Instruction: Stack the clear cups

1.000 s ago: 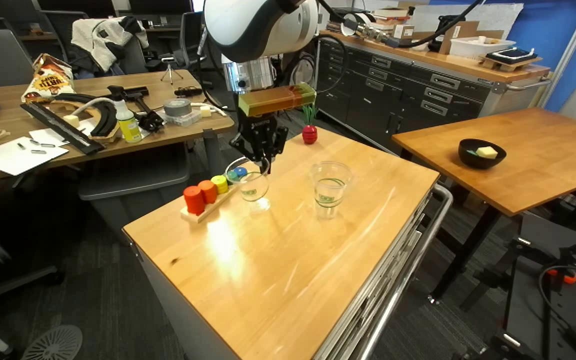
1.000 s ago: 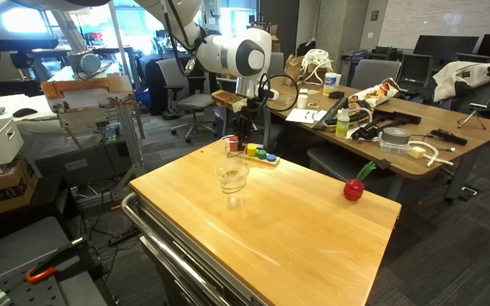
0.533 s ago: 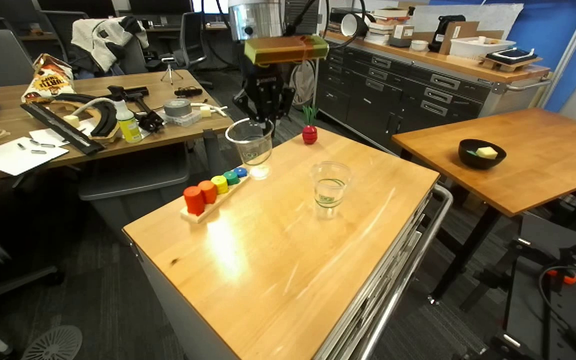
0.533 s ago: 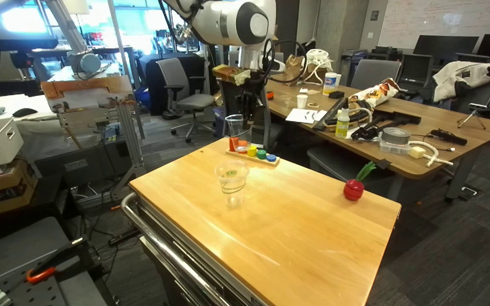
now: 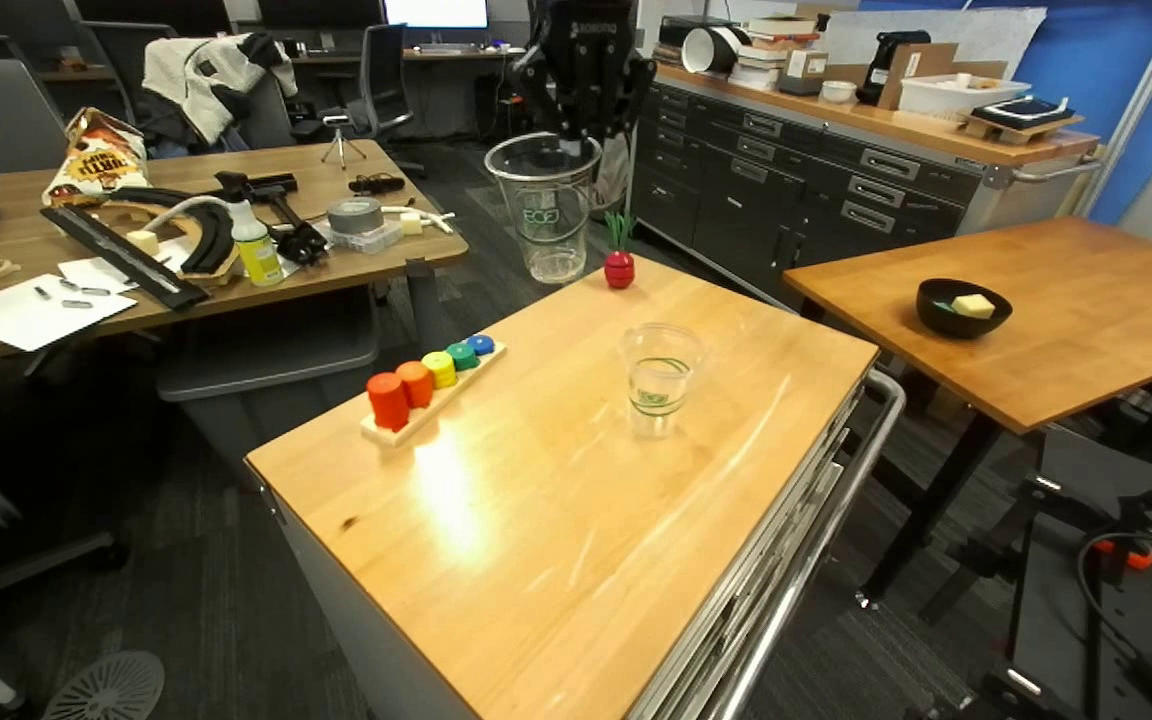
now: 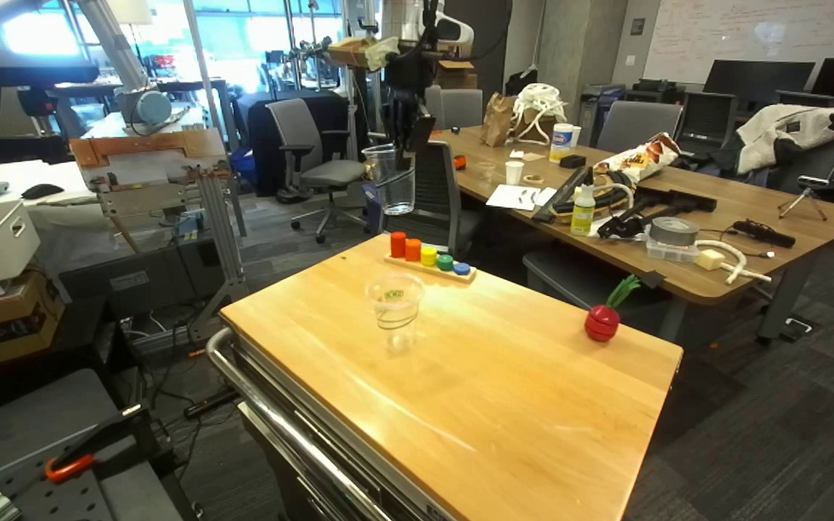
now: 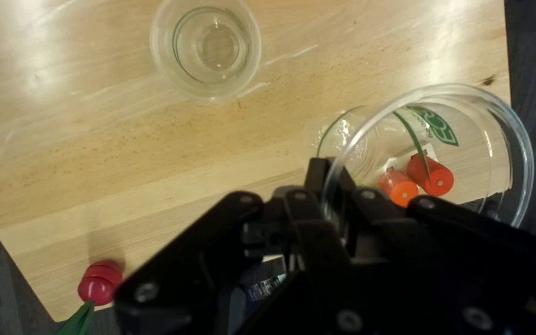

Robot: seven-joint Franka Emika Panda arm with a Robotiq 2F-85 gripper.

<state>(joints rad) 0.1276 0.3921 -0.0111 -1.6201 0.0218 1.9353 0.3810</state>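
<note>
My end effector (image 7: 331, 176) pinches the wall of a raised cup (image 5: 541, 215), clear with green print; in the wrist view its rim passes between my fingers (image 7: 317, 173). I hold it mouth up and roughly upright, well above the level of the tabletop (image 5: 576, 560). Through its side, in the wrist view, I see a red block (image 7: 430, 176) and an orange block (image 7: 398, 187). The standing cup (image 6: 394, 311), clear too and likewise printed in green, rests upright on the tabletop, well apart from the one I hold; the wrist view looks down into its mouth. In both exterior views the blocks line up on a wooden base (image 5: 443, 394) near the tabletop's edge: red, orange, then a yellow block (image 5: 439, 368), a green block (image 5: 462, 355) and a blue block (image 5: 481, 344). Farther along the same edge sits a red toy vegetable (image 5: 619, 269) with green leaves (image 5: 620, 232), well apart from the blocks and the standing cup. Beyond, in both exterior views, a brown desk (image 5: 186, 172) carries a bag of chips (image 6: 641, 161) and a spray bottle (image 6: 583, 211). In an exterior view a black bowl (image 5: 948, 321) stands on a separate wooden table (image 5: 1086, 340), with a yellow piece (image 5: 974, 305) inside.
</note>
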